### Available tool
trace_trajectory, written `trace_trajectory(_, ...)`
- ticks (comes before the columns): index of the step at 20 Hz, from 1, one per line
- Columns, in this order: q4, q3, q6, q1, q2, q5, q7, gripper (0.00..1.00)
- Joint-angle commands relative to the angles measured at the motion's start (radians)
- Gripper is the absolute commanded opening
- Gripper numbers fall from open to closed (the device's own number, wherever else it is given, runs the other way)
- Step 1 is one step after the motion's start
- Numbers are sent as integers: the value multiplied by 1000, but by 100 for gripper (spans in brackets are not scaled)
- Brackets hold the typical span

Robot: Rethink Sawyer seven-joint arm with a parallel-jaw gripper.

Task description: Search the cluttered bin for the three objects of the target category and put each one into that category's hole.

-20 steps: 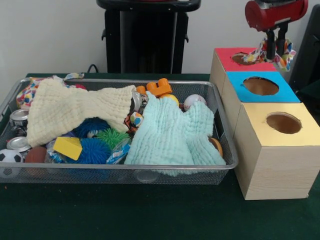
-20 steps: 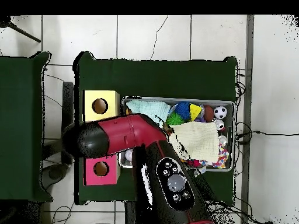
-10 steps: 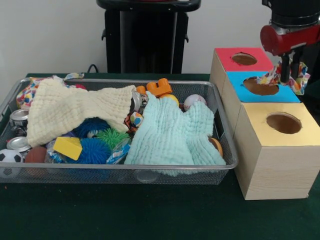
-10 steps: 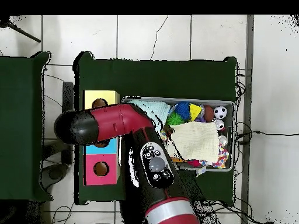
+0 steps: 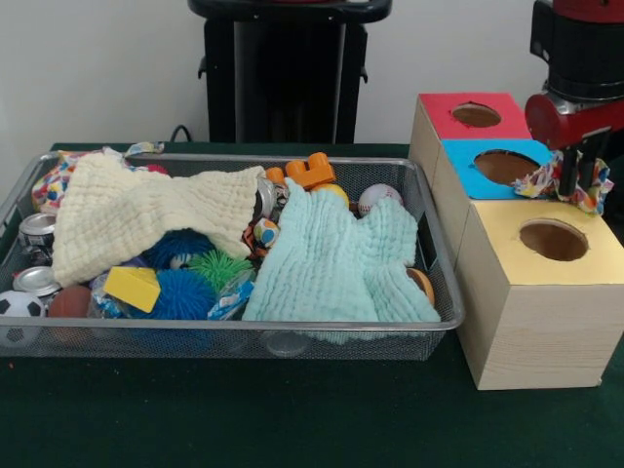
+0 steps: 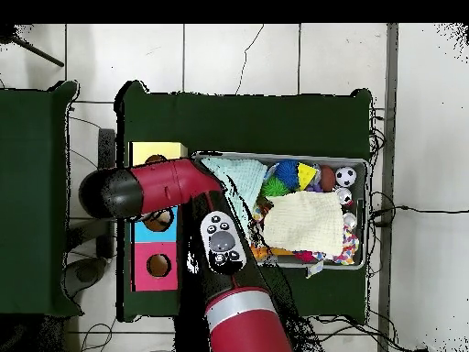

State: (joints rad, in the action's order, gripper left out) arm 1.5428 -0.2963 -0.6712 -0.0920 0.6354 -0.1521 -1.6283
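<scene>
While the gripper (image 5: 577,174) clenches a patterned cloth (image 5: 585,187) beside the boxes (image 5: 507,244), towels (image 5: 331,263) bury the bin (image 5: 444,292)

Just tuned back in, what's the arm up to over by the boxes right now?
The gripper is shut on a multicoloured cloth, holding it in the air by the blue-topped box and the yellow-topped box. It is not in any hole yet. The wire bin is full of clutter, with a cream cloth and a mint cloth lying on top.
</scene>
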Motion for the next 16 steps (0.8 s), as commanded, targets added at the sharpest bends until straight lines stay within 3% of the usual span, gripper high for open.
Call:
trace_trajectory(1, -62, 71, 22, -18, -66, 46, -241, 0)
trace_trajectory(9, -81, 66, -16, -39, -64, 39, -151, 0)
trace_trajectory(16, -154, 48, -185, -58, -27, 97, -145, 0)
